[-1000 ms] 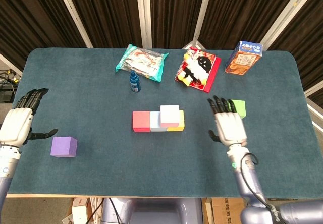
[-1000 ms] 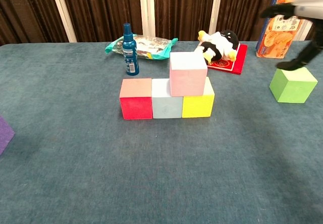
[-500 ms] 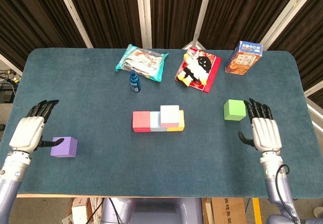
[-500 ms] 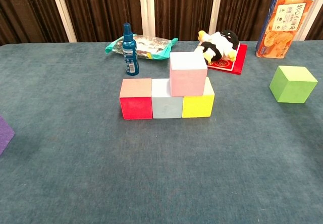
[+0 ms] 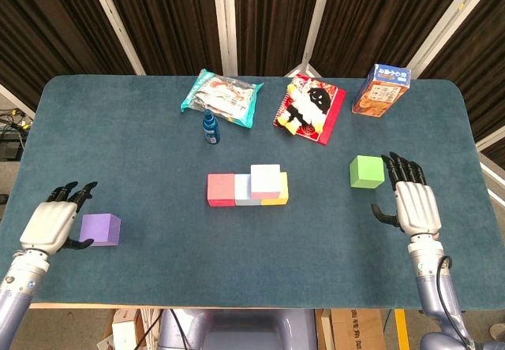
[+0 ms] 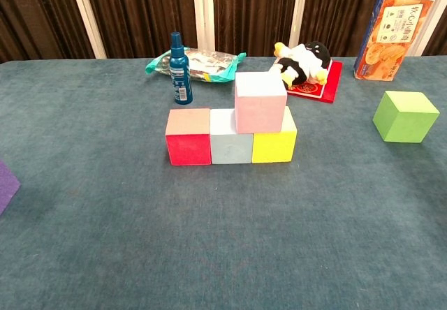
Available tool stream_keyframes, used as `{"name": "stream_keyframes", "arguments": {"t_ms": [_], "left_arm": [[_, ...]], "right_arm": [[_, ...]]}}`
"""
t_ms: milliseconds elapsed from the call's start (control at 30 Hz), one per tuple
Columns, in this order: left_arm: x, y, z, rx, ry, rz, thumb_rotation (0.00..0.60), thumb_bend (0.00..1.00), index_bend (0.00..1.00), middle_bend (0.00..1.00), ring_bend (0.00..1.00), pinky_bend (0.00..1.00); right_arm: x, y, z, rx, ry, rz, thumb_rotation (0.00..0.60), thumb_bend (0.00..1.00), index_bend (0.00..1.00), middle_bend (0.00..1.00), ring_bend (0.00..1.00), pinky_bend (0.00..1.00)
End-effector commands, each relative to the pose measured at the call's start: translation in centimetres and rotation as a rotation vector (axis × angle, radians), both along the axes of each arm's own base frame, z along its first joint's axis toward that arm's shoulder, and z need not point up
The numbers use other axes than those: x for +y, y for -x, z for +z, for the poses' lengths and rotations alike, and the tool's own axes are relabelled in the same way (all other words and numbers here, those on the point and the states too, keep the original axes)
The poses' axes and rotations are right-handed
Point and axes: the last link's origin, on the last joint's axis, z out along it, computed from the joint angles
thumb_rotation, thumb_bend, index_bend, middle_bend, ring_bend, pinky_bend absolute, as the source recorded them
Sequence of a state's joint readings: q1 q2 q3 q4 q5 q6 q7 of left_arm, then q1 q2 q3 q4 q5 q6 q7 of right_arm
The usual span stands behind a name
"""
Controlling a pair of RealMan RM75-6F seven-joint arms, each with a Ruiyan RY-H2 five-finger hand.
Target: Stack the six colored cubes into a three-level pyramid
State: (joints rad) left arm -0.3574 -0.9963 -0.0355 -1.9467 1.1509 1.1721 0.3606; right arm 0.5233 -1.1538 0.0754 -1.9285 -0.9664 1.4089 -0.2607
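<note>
Purple foam cube (image 5: 100,229) sits near your left hand (image 5: 50,228), fingers spread; close squarely on opposite faces. Right hand (image 5: 415,206), fingers spread, waits beside the green foam cube (image 5: 367,172).

The right hand (image 5: 415,206) now sits just right of the green cube (image 5: 367,171), off it entirely, while the left hand (image 5: 52,225) draws in beside the purple cube (image 5: 100,229), not yet touching it.

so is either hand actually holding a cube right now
Neither. The left hand lies open beside the purple cube; the right hand lies open beside the green cube.
</note>
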Motion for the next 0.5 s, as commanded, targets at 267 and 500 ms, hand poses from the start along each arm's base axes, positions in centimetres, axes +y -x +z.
{"name": "stream_keyframes", "arguments": {"t_ms": [267,500], "left_arm": [[-0.1,2.1,-1.7,0.119,0.092,-0.007,0.600,0.08,0.00,0.20,0.07,0.11],[0.8,2.6,-2.9,0.143,0.111,-0.018,0.600,0.08,0.00,0.21,0.07,0.11]], "right_arm": [[0.1,-0.2,-0.1,-0.020,-0.011,0.005,0.600,0.32,0.00,0.00,0.00,0.00],[0.1,-0.2,-0.1,-0.024,-0.002,0.008,0.600,0.32,0.00,0.00,0.00,0.00]]}}
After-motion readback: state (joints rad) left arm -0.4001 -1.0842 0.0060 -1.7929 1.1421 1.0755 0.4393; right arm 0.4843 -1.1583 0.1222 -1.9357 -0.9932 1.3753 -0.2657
